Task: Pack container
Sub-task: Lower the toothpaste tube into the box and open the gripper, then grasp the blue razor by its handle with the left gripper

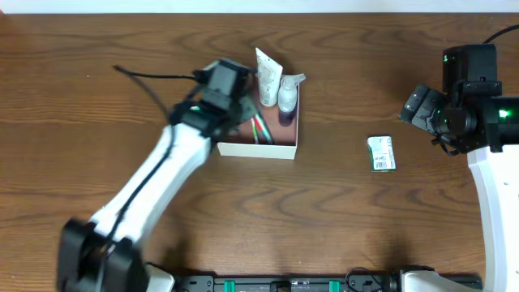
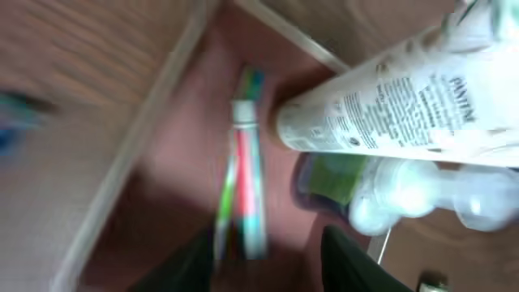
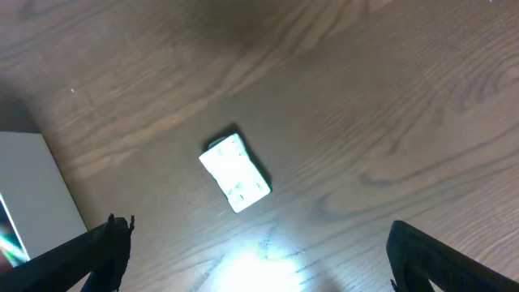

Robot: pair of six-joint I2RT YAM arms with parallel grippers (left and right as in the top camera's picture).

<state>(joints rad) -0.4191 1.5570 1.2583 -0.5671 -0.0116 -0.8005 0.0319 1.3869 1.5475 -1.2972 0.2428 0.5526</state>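
"PANTENE" is read on the tube (image 2: 405, 105) in the container (image 1: 255, 150), while the left tool (image 2: 272, 264) and right tool (image 3: 259, 251) are held apart, empty.

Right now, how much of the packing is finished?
Mostly done, it seems. The box already holds a white tube, a pump bottle and a toothbrush. The left gripper hangs open over the toothbrush, holding nothing. Left to pack: the small green-and-white packet, lying on the table beside the box, with the right gripper open above it.
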